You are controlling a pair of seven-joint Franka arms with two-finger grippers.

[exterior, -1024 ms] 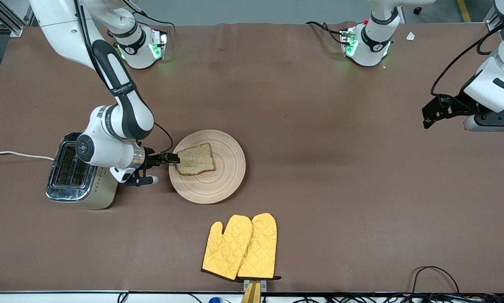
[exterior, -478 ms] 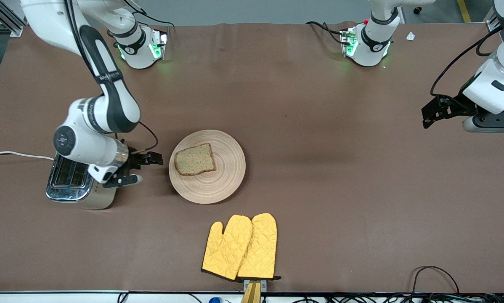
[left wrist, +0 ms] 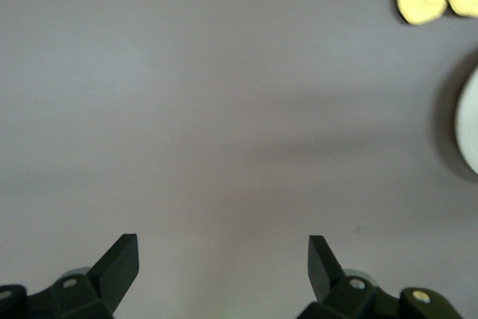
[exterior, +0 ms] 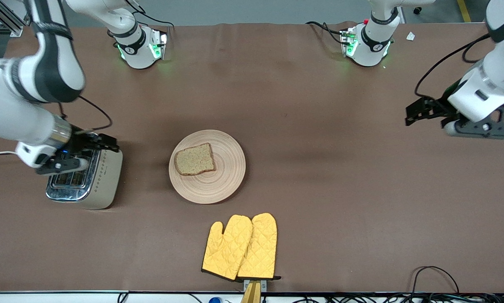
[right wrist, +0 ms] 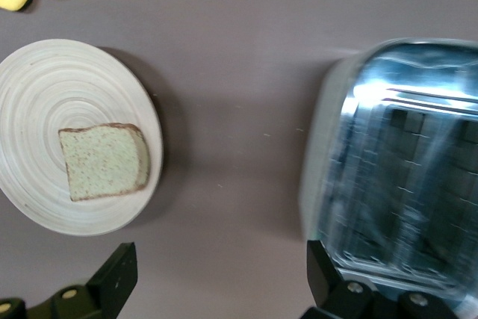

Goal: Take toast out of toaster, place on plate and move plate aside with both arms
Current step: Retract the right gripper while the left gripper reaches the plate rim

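The toast (exterior: 195,159) lies flat on the plate (exterior: 222,185), just off the plate's middle toward the right arm's end of the worktop (exterior: 319,202). The plate sits a little left of centre in the front view, resting on the worktop with nothing gripping it.

The right pincer (exterior: 93,148) shows at the left edge of the front view, up in the air over the toaster (exterior: 102,181). Its fingers (right wrist: 112,278) stand wide apart and hold nothing; in the right wrist view the toaster's chrome top lies under one finger, and the plate (right wrist: 45,80) with the toast (right wrist: 104,162) is off to the side, well clear of both.

The left pincer (exterior: 416,112) hangs at the right edge of the front view over bare worktop, well apart from the plate. Its fingers (left wrist: 119,263) are also spread wide and empty, touching nothing.

A pair of yellow oven mitts (exterior: 241,247) lies nearer the front camera than the plate, low in the centre of that view.
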